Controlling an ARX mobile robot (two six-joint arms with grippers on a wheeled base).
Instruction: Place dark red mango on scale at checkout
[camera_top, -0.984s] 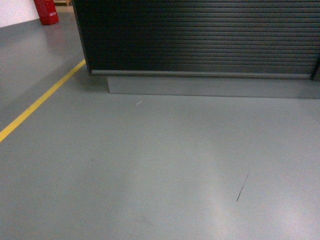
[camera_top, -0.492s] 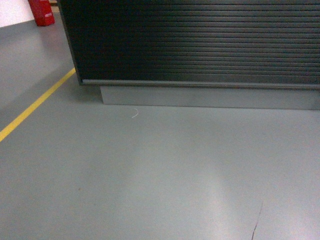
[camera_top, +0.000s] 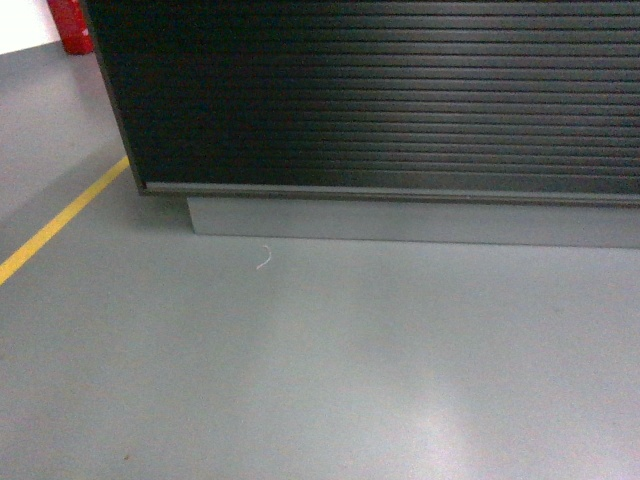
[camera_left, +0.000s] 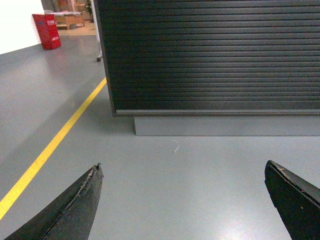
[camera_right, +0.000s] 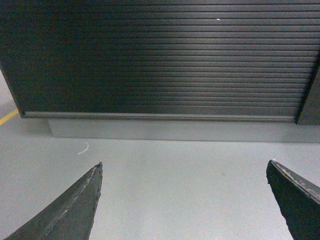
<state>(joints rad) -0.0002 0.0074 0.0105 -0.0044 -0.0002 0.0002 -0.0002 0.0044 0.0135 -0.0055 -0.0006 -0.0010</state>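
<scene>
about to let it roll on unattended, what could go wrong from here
1. The base faces the checkout's ribbed front panel low and close; rolling on could bump its grey plinth.
2. Neither mango nor scale is in view, and both the left gripper and right gripper are open and empty, so the fruit may not have been picked up.
3. A small white scrap lies on the floor ahead of the wheels.

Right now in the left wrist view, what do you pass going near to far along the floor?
Left gripper fingertips, spread wide apart → bare grey floor → small white scrap → grey plinth → ribbed dark front panel of the checkout. Far left background: red bin.
</scene>
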